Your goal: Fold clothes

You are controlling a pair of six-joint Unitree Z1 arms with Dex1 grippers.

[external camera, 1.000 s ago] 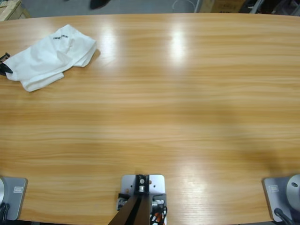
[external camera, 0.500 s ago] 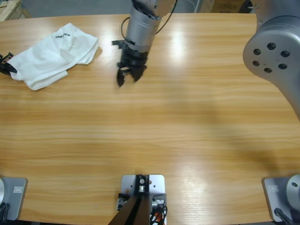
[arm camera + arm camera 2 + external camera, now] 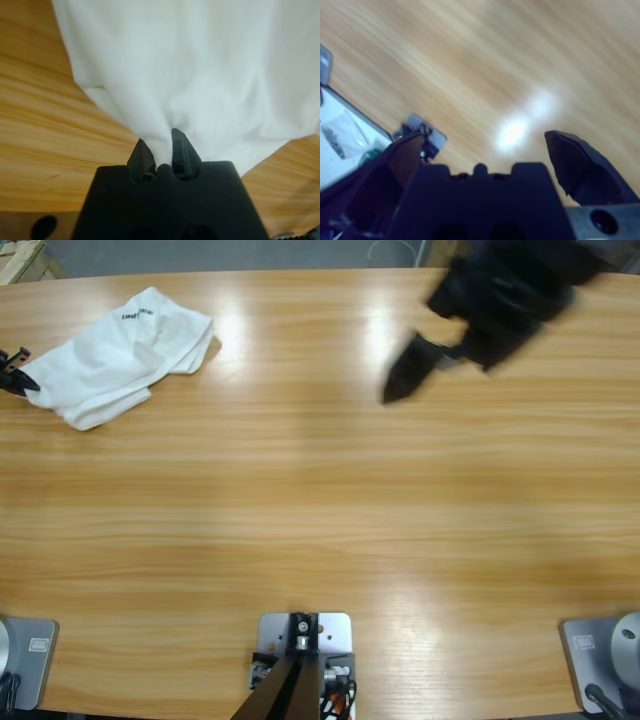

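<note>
On the table's (image 3: pixel 330 520) far left, high view: crumpled white T-shirt (image 3: pixel 125 355) lies near the upper-left corner, bunched in soft folds, w/ small dark lettering showing at its upper edge. Left gripper (image 3: pixel 14 376) pokes in from the left edge, black tips touching the shirt's left end. Upper right: a dark blurred gripper (image 3: pixel 410 365) w/ arm coming down from the top-right corner, hanging over bare wood, well apart from the shirt; jaw state can't be read from this view.

Left wrist view: left gripper (image 3: pixel 161 150) has both black jaws nearly together, pinched on a fold of the T-shirt (image 3: pixel 190 70). White fabric fans out from the jaws and fills most of the frame; wood table (image 3: pixel 45 135) shows on the left and at the lower-right corner.

Right wrist view: right gripper (image 3: pixel 490 150) has jaws spread wide, nothing between them, only wood table (image 3: pixel 485 60) w/ a bright light glare beyond. Table edge and a small grey rig plate sit at lower left; no shirt seen here. So the blurred one in the high view is the right gripper, released and holding nothing.
</note>
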